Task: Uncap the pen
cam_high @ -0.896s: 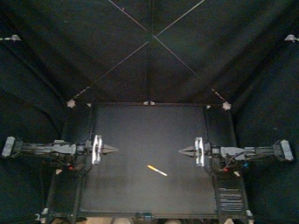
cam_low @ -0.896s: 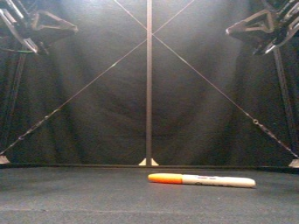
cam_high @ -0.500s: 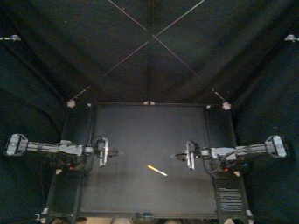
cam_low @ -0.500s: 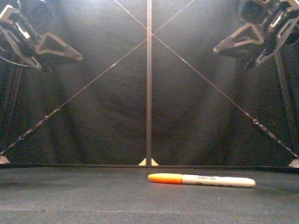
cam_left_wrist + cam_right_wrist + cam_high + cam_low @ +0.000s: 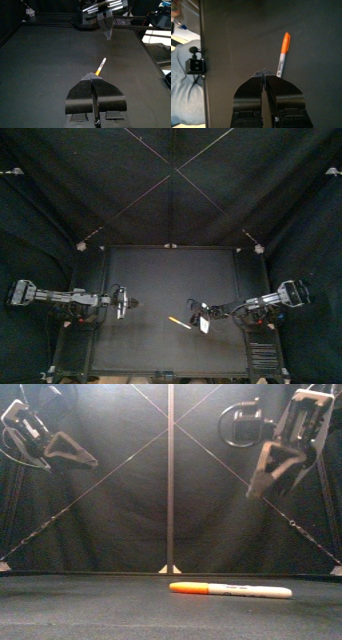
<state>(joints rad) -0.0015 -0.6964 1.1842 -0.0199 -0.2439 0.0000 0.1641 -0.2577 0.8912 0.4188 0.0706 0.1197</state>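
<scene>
A pen (image 5: 177,322) with a white barrel and an orange cap (image 5: 189,587) lies flat on the black table, a little right of the middle and toward the front. My right gripper (image 5: 195,311) hangs shut and holds nothing, well above the table and just right of the pen, tips pointing down (image 5: 257,488). In the right wrist view the pen (image 5: 282,55) lies just past the shut tips (image 5: 264,74). My left gripper (image 5: 127,303) hovers shut at the left, high above the table (image 5: 88,457). From it the pen (image 5: 101,66) lies ahead of its tips (image 5: 93,76).
The pen lies well back from the table's front edge (image 5: 160,371). The table's right rail (image 5: 261,353) runs under the right arm. Black curtains close the back and both sides.
The right arm has swung inward from the right edge toward the pen and tilted its gripper downward. The left gripper has dropped a little. The pen has not moved.
</scene>
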